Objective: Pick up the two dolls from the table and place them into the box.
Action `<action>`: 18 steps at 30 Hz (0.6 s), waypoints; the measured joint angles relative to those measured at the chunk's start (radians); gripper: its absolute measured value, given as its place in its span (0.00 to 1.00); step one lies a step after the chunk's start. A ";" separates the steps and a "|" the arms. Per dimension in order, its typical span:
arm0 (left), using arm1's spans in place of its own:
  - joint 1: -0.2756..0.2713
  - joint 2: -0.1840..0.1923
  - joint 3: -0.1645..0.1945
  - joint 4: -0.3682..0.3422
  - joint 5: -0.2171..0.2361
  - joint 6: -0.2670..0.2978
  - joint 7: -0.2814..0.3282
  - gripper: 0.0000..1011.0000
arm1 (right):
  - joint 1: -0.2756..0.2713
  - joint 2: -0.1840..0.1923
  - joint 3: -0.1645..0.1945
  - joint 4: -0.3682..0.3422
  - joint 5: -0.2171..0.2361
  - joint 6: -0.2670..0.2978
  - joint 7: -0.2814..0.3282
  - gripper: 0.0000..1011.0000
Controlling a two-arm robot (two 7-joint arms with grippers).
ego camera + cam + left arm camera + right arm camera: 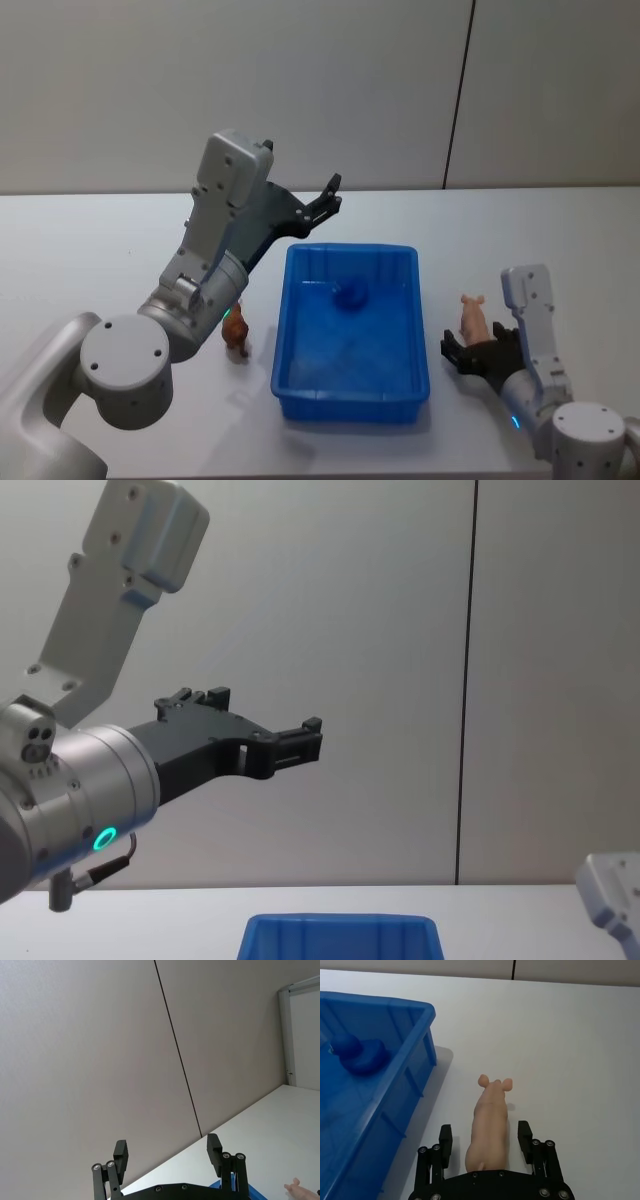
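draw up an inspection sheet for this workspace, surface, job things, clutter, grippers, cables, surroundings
surface: white table, flat
job's things: blue box mid-table; pink pig on the table right of it; brown doll on the table left of it
clutter: blue duck inside the box
grippers: left gripper open, empty, raised high near the box's far left corner; right gripper open, low, fingers either side of the pig's rear
cables: short black cable at the left wrist
surroundings: grey wall with a dark vertical seam
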 joint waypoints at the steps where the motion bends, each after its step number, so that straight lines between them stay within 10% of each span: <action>1: 0.000 0.000 0.000 0.000 0.000 0.000 0.000 0.99 | 0.000 0.000 0.000 0.000 0.000 0.000 0.000 0.78; 18: 0.000 0.000 0.000 0.000 0.000 0.000 0.000 0.99 | 0.003 -0.008 -0.003 -0.009 -0.045 -0.065 -0.016 0.36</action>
